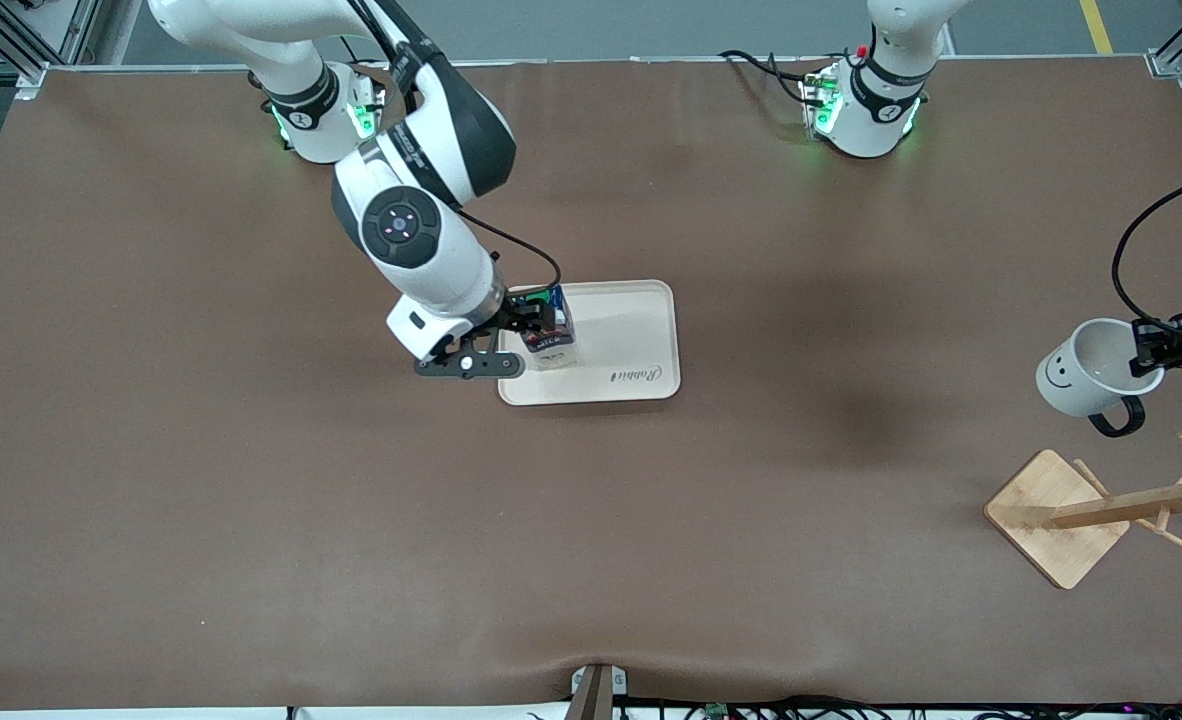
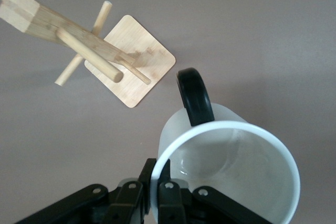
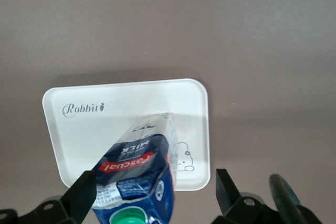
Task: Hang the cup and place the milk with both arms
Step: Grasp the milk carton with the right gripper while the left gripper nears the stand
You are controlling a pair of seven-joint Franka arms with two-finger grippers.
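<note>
The milk carton [image 1: 551,340], dark blue with a green cap, stands on the cream tray [image 1: 631,340], at the tray's end toward the right arm. My right gripper [image 1: 539,322] is open around it. In the right wrist view the milk [image 3: 139,166] sits between the spread fingers [image 3: 84,192], against one and apart from the other. My left gripper [image 1: 1163,345] is shut on the rim of the white cup [image 1: 1091,372], held in the air by the wooden rack [image 1: 1131,505]. The left wrist view shows the cup [image 2: 231,171], its black handle [image 2: 194,95] and the rack [image 2: 79,40].
The rack's square bamboo base [image 1: 1056,515] stands near the left arm's end of the table, with pegs sticking out from its post [image 2: 113,72]. The tray [image 3: 105,124] carries a "Rabbit" print. Brown table mat [image 1: 801,480] lies between tray and rack.
</note>
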